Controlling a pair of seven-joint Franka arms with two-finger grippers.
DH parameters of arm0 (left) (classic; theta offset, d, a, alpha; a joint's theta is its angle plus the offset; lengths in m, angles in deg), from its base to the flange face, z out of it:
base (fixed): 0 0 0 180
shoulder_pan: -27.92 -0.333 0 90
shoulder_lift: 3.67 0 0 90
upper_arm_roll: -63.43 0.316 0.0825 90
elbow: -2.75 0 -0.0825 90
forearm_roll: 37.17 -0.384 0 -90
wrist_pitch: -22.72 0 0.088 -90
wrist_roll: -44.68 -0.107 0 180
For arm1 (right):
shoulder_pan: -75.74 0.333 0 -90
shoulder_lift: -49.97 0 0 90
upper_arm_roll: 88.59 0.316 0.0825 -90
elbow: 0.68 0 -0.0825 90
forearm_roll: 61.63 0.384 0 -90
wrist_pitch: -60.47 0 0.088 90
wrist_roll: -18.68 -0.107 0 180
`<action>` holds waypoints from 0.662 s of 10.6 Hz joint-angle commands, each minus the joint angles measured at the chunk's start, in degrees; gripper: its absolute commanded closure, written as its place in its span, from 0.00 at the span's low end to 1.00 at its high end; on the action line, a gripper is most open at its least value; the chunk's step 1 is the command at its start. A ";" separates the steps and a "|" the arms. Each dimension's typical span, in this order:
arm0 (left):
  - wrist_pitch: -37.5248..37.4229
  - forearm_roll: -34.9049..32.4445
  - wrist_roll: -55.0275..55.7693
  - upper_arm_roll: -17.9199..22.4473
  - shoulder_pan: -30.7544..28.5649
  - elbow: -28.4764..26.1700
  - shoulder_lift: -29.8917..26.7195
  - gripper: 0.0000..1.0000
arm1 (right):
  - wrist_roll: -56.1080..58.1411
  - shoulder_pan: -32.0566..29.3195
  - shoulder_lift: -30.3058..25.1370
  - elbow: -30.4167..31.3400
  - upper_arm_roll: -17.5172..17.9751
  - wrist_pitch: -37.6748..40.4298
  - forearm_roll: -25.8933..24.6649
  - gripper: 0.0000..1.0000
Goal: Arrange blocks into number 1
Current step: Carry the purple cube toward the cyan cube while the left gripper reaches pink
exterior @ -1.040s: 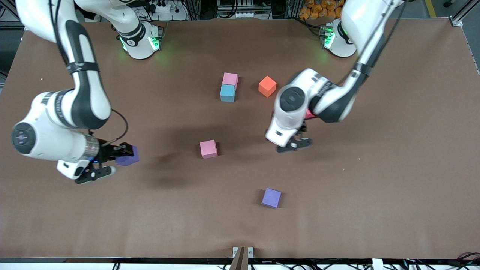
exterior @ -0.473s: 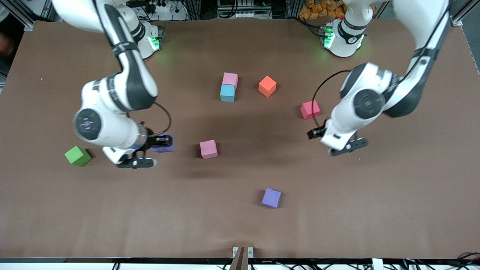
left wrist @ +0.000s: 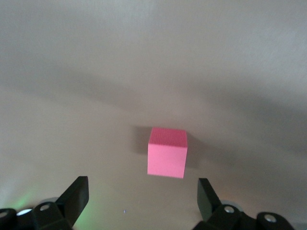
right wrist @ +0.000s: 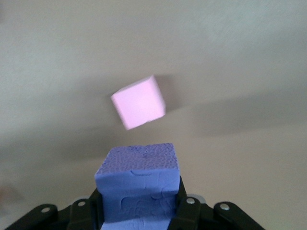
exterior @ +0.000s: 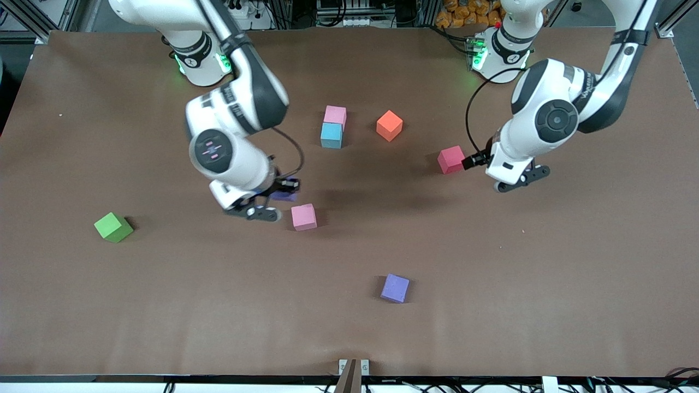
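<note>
so, right gripper (exterior: pixel 271 203) clamped on a purple block (right wrist: pixel 138 181), hovering by the pink block (exterior: pixel 303 216). left gripper (left wrist: pixel 143 199) wide open, empty, near the crimson block (exterior: pixel 451 160).

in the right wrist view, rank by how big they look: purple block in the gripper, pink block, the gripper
1. right gripper, spanning most of the frame's width
2. held purple block
3. light pink block
The purple block's lead over the pink one may be nearness only.
</note>
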 commanded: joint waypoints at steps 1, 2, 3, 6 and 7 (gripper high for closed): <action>3.73 2.52 -1.15 -1.23 -0.83 -4.17 -1.43 0.00 | -5.32 4.91 1.85 1.51 -0.28 -2.71 -0.16 1.00; 7.14 2.52 -0.89 -2.37 -0.83 -6.79 -1.25 0.00 | -5.41 6.67 2.12 4.04 -0.28 -5.50 -0.16 1.00; 12.74 2.52 -0.62 -2.82 -0.83 -9.95 -1.16 0.00 | -5.33 8.42 2.04 7.19 -0.28 -8.84 -0.25 1.00; 19.56 2.35 -0.01 -3.61 1.19 -14.54 -0.55 0.00 | -4.27 11.33 2.04 11.96 -0.28 -13.86 -0.78 1.00; 21.05 1.82 -0.09 -3.61 1.20 -15.60 -0.29 0.00 | -4.27 12.30 1.95 13.63 -0.19 -15.80 -0.78 1.00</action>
